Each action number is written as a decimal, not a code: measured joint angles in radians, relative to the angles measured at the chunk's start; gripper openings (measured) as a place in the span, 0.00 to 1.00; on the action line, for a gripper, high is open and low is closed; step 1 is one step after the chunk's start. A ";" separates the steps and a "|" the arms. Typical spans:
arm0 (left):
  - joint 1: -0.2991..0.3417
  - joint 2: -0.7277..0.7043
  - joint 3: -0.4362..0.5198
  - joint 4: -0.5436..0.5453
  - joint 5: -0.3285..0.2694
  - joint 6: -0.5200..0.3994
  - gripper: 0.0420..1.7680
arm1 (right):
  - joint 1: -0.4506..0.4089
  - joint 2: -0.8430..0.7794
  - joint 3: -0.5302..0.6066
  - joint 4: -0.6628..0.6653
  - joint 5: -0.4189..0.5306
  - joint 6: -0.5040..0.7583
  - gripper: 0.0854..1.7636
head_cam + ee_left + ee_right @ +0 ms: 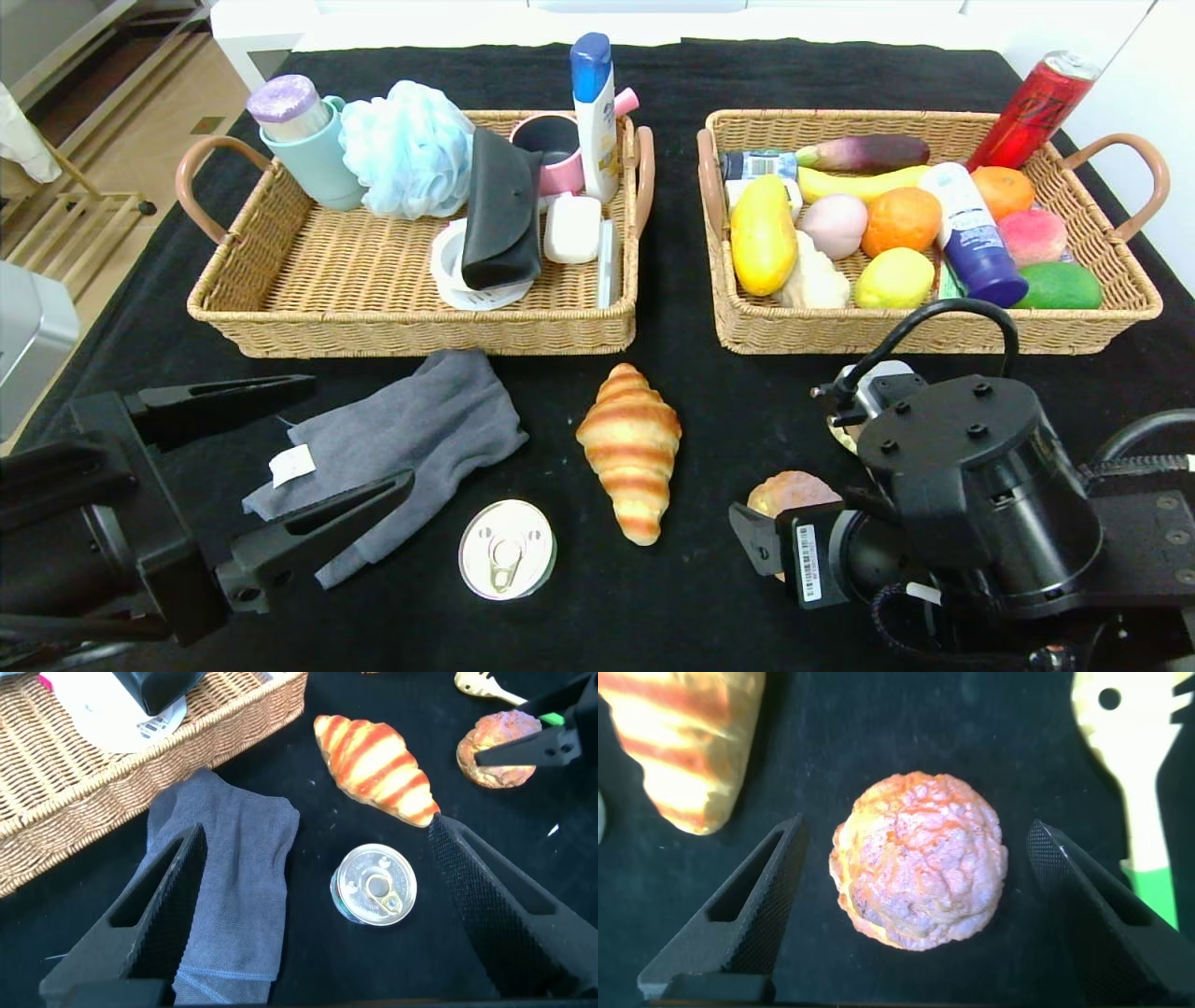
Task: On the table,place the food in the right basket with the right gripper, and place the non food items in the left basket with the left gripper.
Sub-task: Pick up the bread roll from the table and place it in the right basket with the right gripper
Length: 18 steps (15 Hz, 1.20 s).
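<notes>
Head view: right gripper is seen low over the near right of the worktop, above the round bun; the fingers are mostly hidden by the wrist here. Left gripper is held at near left, fingers spread, around the grey cloth. Croissant and tin can lie between the two arms. Left basket and right basket sit at the far side, both already loaded.

Left wrist view: fingers are open and empty, with cloth and can between them (cloth partly under one finger).

Right wrist view: fingers are open, straddling the bun, not touching it. Croissant tip is seen beside it.
</notes>
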 joint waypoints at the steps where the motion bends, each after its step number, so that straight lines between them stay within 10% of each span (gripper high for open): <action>1: 0.000 -0.001 0.000 -0.001 0.000 0.000 0.97 | 0.000 0.007 0.000 0.000 0.000 0.000 0.97; 3: 0.000 -0.003 -0.001 -0.001 0.000 0.000 0.97 | 0.000 0.014 0.000 0.000 0.000 0.000 0.97; 10: 0.000 -0.006 -0.002 -0.001 0.000 0.003 0.97 | -0.001 0.025 0.000 -0.002 -0.001 -0.001 0.47; 18: 0.000 -0.009 -0.001 0.000 0.000 0.003 0.97 | 0.000 0.027 0.003 -0.001 0.000 -0.002 0.44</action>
